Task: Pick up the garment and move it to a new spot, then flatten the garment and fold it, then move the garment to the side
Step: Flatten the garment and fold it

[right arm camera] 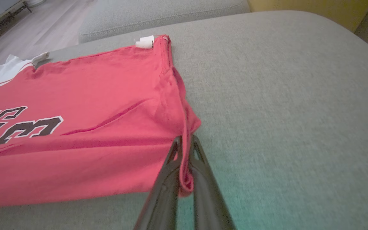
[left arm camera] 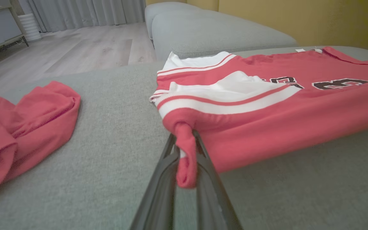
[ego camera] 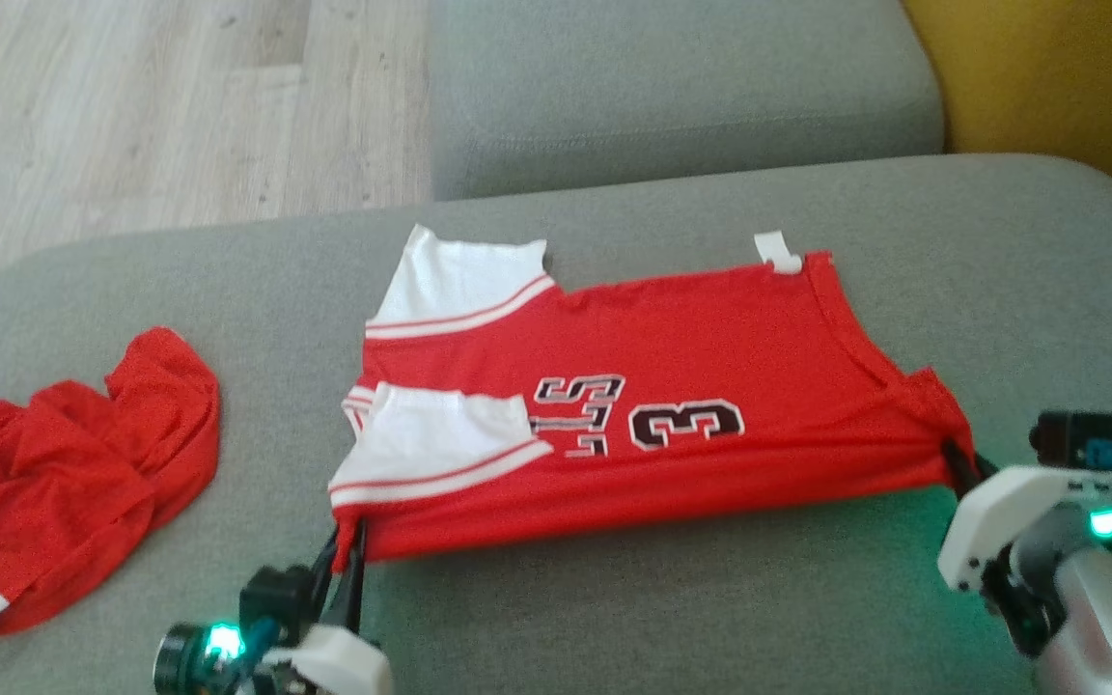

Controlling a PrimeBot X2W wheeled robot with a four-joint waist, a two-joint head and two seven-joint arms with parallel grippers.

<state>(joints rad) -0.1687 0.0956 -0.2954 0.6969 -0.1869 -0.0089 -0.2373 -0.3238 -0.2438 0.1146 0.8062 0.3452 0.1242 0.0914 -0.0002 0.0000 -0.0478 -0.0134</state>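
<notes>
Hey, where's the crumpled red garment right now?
In the head view the crumpled red garment lies on the left end of the grey cushion, apart from the spread jersey to its right and left of the left hand.

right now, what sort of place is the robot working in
Likely a home living room: a grey upholstered sofa, pale wood-plank floor beside it, and long grey curtains.

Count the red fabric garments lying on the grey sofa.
2: a red-and-white numbered jersey spread at centre, and a crumpled red-and-white cloth garment at the robot's left. None looks hidden.
</notes>
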